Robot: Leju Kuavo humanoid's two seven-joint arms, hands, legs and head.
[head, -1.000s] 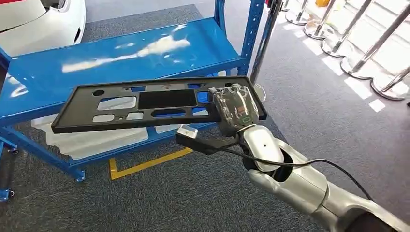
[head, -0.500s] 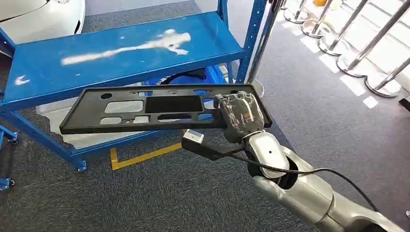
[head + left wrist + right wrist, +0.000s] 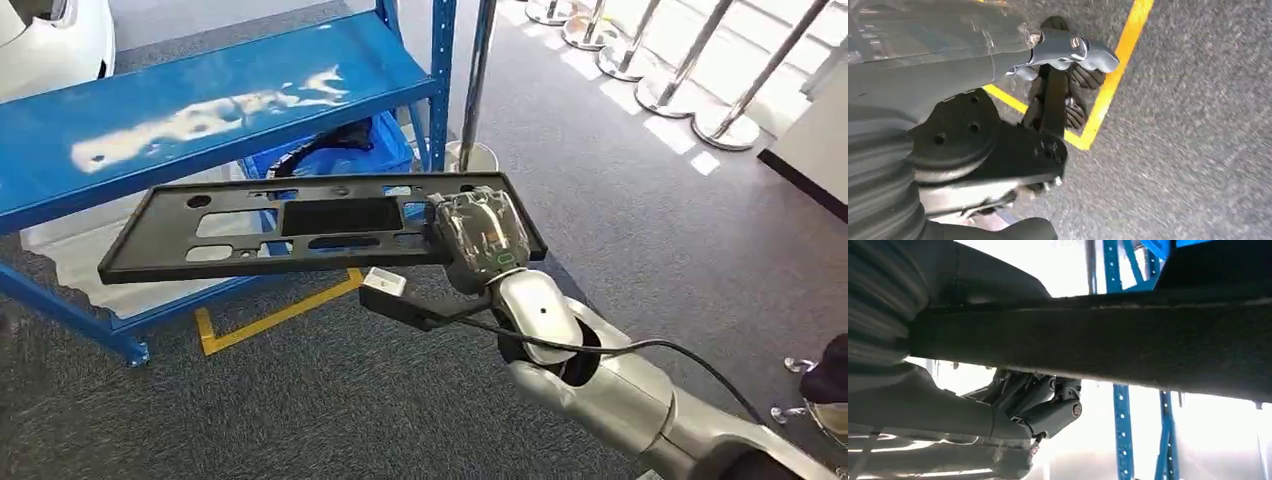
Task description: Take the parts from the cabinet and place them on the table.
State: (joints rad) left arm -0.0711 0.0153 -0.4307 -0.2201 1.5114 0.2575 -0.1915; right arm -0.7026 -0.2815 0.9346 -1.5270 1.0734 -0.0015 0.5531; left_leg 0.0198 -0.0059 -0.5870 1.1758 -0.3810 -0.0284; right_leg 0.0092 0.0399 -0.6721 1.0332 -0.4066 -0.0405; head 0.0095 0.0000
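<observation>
Your right robot hand (image 3: pixel 478 235) is gripping the black plastic panel (image 3: pixel 300 228) by its 3 o'clock end, clear of the blue shelf (image 3: pixel 200 110). Stiff, light, long: it's being held in the air. Left robot hand (image 3: pixel 1068 75) is hanging with fingers open, holding nothing.

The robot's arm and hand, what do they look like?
The right arm is shiny silver metal in rounded segments, with a thin black cable looping along it. The right hand is grey under a glossy clear cover, with a small green mark. Its thumb is thick and grey.
</observation>
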